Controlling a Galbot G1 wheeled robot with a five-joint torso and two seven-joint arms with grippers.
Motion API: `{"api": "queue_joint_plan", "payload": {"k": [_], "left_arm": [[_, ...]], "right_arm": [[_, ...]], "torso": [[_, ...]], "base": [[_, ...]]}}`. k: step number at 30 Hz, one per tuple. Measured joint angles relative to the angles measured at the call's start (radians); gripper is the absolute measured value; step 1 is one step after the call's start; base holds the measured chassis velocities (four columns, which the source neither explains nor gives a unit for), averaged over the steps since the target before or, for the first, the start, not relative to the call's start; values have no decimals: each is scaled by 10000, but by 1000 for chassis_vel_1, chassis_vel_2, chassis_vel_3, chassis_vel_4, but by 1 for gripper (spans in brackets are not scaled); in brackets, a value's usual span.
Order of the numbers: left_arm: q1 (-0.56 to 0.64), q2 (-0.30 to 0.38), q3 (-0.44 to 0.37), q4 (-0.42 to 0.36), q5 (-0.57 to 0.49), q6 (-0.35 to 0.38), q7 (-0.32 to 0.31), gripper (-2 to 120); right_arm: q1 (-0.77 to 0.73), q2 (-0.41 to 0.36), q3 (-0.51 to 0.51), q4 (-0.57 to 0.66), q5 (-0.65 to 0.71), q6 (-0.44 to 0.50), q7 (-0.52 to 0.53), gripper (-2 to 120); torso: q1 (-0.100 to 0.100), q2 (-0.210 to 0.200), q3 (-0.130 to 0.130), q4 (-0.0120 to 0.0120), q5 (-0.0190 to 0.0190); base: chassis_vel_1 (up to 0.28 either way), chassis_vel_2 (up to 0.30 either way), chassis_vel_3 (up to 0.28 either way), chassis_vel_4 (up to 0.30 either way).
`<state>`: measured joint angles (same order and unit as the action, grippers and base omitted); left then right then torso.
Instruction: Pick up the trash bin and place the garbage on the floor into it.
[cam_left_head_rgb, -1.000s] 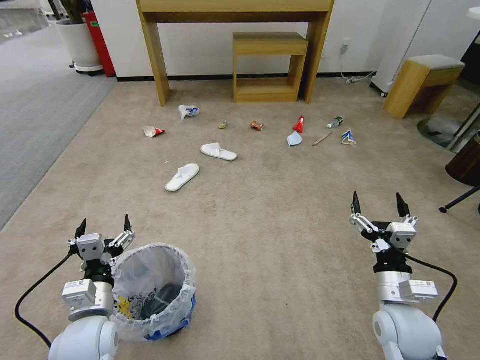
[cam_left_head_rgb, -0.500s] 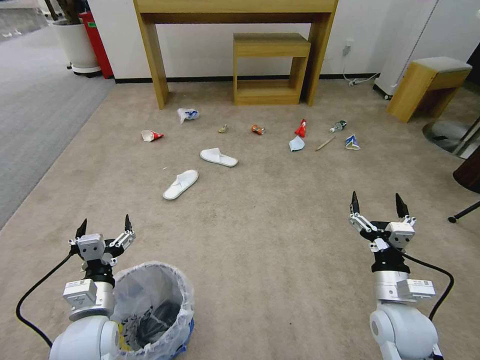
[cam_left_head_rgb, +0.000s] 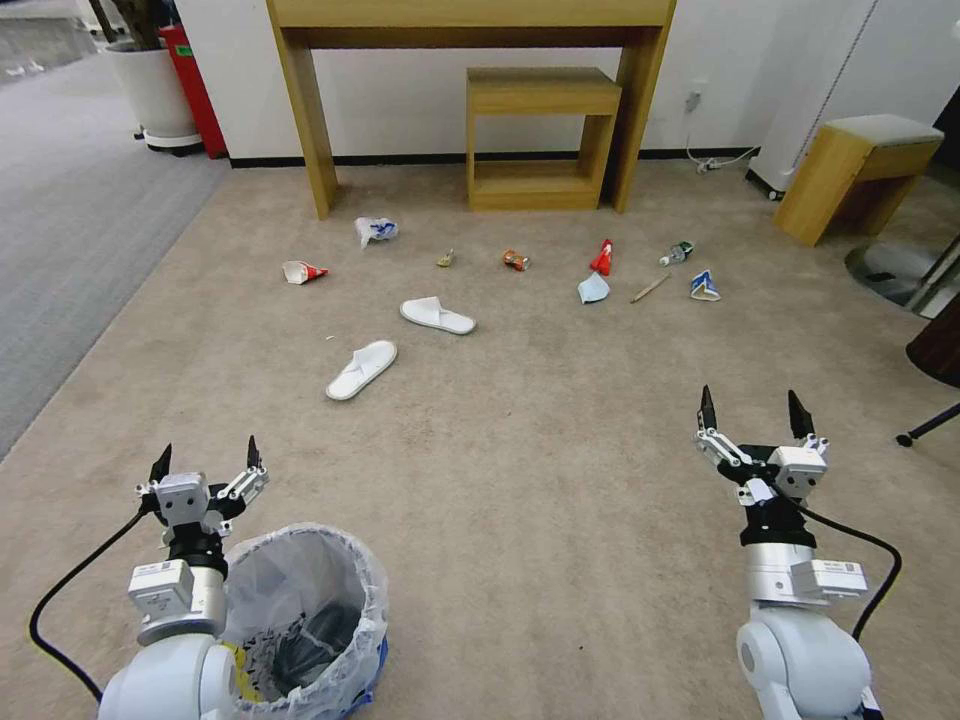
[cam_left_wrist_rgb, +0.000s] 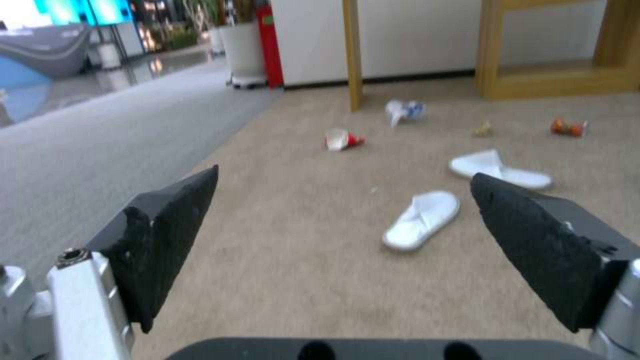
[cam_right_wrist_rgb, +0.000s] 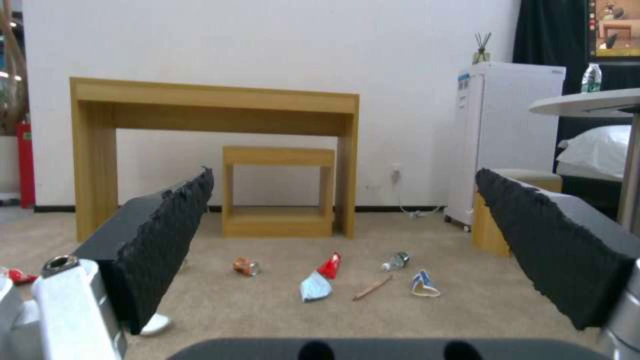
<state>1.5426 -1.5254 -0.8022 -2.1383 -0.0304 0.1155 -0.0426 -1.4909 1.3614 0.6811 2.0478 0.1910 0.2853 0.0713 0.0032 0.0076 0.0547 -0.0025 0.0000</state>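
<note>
Your left pincer (cam_left_head_rgb: 204, 463) gapes wide just beside the trash bin (cam_left_head_rgb: 305, 610), ready to grasp; your right pincer (cam_left_head_rgb: 750, 412) waits wide, garbage (cam_left_head_rgb: 362, 369) far ahead.

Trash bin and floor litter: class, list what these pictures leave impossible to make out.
- Trash bin, head view: its base is cut off by the picture's edge, and its side is hidden by the left arm.
- Bin contents: dark shapes blurred by the bag.
- Small scrap, head view: too small to identify.

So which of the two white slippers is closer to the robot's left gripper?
The white slipper lying nearer the left gripper; the other white slipper sits farther away toward the tall wooden table.
</note>
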Motion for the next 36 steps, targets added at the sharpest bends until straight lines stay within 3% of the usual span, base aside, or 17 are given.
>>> {"api": "queue_joint_plan", "payload": {"k": [2, 5, 11, 13, 15, 20, 23, 28, 36], "left_arm": [[194, 144, 69, -362, -222, 563, -183, 100], [269, 205, 84, -502, -321, 746, -263, 100], [1229, 926, 309, -1798, -1834, 2726, -1805, 100], [1319, 995, 334, -1881, -1986, 2882, -1930, 100], [1718, 1307, 372, -2159, -2528, 3624, -2435, 100], [2165, 1755, 379, -2350, -3266, 4249, -2861, 100], [2860, 2601, 356, -2532, -4537, 4970, -3495, 100], [3352, 3255, 224, -2740, -5466, 5379, -3930, 100], [3657, 3580, 197, -2672, -5889, 5505, -4145, 100]], "right_arm": [[-47, -69, 56, 37, 105, -11, 12, 100], [-59, -89, 70, 51, 158, -18, 28, 100], [-163, -353, 211, 134, 395, -180, 172, 100], [-167, -367, 217, 141, 406, -188, 180, 100], [-199, -402, 225, 163, 436, -225, 216, 100], [-233, -415, 202, 167, 442, -235, 224, 100], [-290, -437, 171, 125, 443, -235, 227, 100], [-317, -461, 166, 57, 444, -233, 230, 100], [-339, -456, 131, 37, 441, -233, 287, 100]], "torso": [[0, 0, 0, 0, -1], [0, 0, 0, 0, 0], [0, 0, 0, 1, 0], [0, 0, -1, 1, -1], [0, 0, 0, 1, -1], [0, 0, -1, 0, -1], [-1, 1, -1, 0, -2], [-1, 0, -1, 0, -1], [0, 0, 0, 0, -1]], "base": [[0, 0, 0, 0], [0, 0, 0, 0], [0, 0, 0, 0], [0, 0, 0, 0], [0, 0, 0, 0], [0, 0, 0, 0], [0, 0, 0, 0], [0, 0, 0, 0], [0, 0, 0, 0]]}}
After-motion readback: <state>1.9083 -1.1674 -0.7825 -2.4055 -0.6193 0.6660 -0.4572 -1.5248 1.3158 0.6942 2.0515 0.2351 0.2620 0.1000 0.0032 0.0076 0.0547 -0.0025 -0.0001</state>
